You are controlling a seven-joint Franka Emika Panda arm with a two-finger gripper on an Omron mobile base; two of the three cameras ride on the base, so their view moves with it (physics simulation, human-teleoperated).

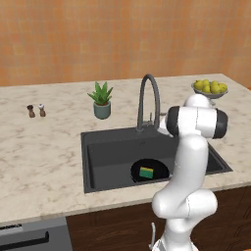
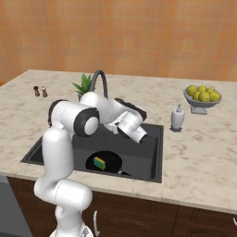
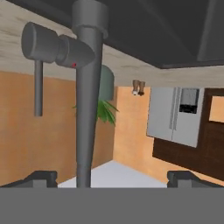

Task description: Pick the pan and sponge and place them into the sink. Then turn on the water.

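Note:
The black pan (image 1: pixel 158 168) (image 2: pixel 110 160) lies in the front part of the dark sink (image 1: pixel 108 149) (image 2: pixel 149 155). The green and yellow sponge (image 1: pixel 146 172) (image 2: pixel 99 162) rests inside the pan. My gripper (image 3: pixel 113 177) is open, with nothing between its fingers. It hangs above the sink's back edge, just right of the arched faucet (image 1: pixel 148 95) (image 2: pixel 99 79). The hand view is rolled upside down. There the faucet's stem (image 3: pixel 87 113) stands close ahead, left of centre, and its lever handle (image 3: pixel 46 43) sticks out to the left. No water is in view at the spout.
A potted plant (image 1: pixel 102 100) stands left of the faucet, and two small shakers (image 1: pixel 36 111) sit further left. A soap dispenser (image 2: pixel 177 117) and a bowl of lemons (image 2: pixel 202 98) are on the counter to the right of the sink.

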